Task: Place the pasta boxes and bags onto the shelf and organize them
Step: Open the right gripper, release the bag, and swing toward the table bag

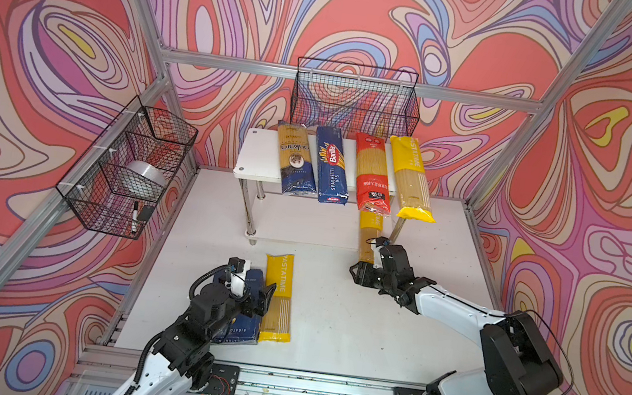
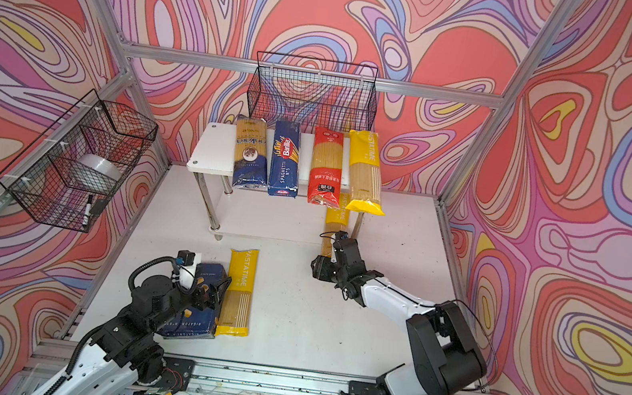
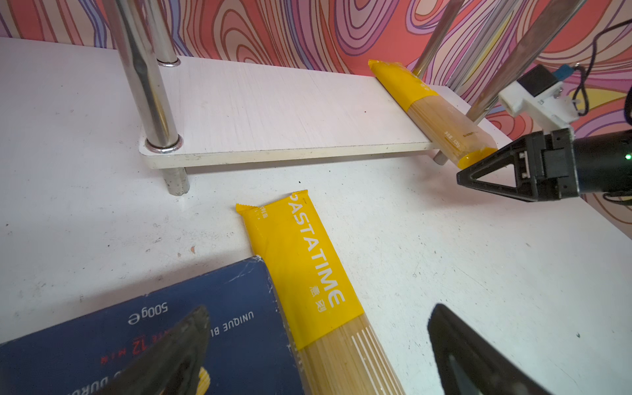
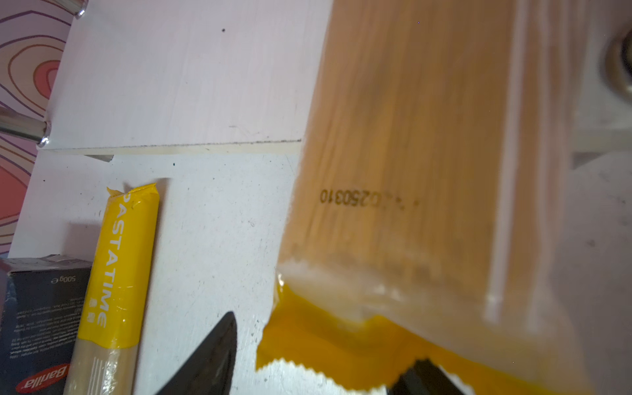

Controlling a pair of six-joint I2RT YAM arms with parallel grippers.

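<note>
Inspecting containers first: the wire basket [image 1: 96, 193] on the left wall holds a roll of tape [image 1: 145, 176] and a marker [image 1: 134, 217]. A back-wall basket [image 1: 355, 99] hangs above the shelf [image 1: 257, 156], which stands at the back edge of the table [image 1: 331, 314]. The shelf's top board carries four packs side by side, left to right: dark blue bag [image 1: 296, 162], Barilla spaghetti carton [image 1: 331, 165], red bag [image 1: 372, 173], yellow bag [image 1: 411, 178]. Each long axis runs back to front, with the front ends overhanging the board's front edge. A second yellow bag [image 1: 369, 231] lies at the right end of the lower board [image 1: 302, 222] on the same axis, its crimped end past the front edge. The right gripper [image 1: 357, 270] sits at that end with jaws spread, and a gap shows between one finger and the bag. Near the table's front-left corner lie the rigatoni carton [image 1: 241, 331] and, against its right side, a third yellow bag [image 1: 278, 298], label end toward the shelf. The left gripper [image 3: 319, 307] hovers over both, jaws wide apart.
</note>
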